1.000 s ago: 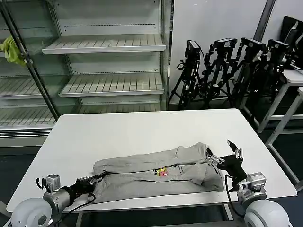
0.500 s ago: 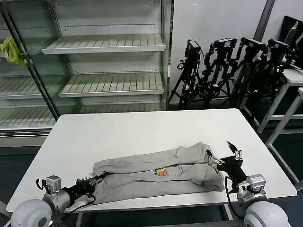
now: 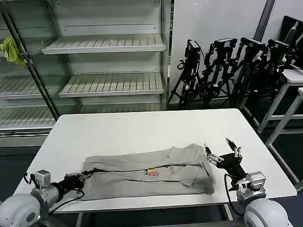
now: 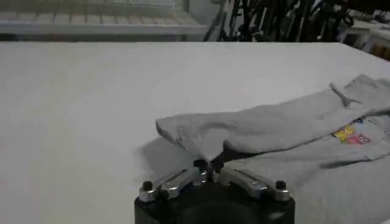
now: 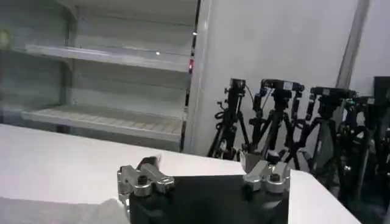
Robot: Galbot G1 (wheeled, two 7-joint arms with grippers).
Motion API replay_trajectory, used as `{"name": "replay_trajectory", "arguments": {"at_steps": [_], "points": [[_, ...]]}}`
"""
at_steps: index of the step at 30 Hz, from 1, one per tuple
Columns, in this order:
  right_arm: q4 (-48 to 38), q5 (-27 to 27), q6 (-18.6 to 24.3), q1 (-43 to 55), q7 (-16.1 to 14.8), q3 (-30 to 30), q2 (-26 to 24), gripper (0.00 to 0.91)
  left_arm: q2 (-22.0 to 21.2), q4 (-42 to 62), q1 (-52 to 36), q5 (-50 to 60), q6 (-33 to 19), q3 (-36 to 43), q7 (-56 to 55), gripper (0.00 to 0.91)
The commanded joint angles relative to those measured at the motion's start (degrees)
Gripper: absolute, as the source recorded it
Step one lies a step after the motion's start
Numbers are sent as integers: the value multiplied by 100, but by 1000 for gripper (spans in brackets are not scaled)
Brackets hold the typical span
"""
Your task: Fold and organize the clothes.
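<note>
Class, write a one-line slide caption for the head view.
Left hand grips the folded grey T-shirt on the white table; right hand open.

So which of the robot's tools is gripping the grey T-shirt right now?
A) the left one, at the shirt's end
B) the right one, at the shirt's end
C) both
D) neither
A: the left tool is pinched shut on the T-shirt, while the right tool stands open beside the other end.

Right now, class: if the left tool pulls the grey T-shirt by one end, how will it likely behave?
The light grey cotton T-shirt with a cartoon print lies in soft creased folds, so it would probably sag and unfold. It looks thin, likely light. Shut on its edge, the left tool would probably drag it across the smooth white table.
</note>
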Motion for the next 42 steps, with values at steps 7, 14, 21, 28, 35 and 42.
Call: {"name": "replay_trajectory", "arguments": {"at_steps": [7, 14, 21, 28, 35, 42], "points": [[-77, 149, 37, 215, -21, -14, -67, 907, 957, 296, 246, -110, 89, -1135, -43, 50], [-118, 190, 72, 308, -49, -60, -75, 907, 1563, 538, 405, -194, 241, -1723, -25, 50], [-149, 220, 107, 278, -66, -20, -97, 907, 1836, 304, 392, -199, 264, -1956, -51, 50], [-112, 220, 95, 176, -47, 62, -194, 907, 1735, -583, 204, -298, 266, -1491, -135, 50], [-82, 354, 124, 211, 44, 112, -472, 907, 1502, -1227, 102, -694, 258, -998, -130, 50], [-176, 571, 364, 239, 205, 263, -918, 907, 1095, -1363, -603, -938, 237, -68, -75, 50]]}}
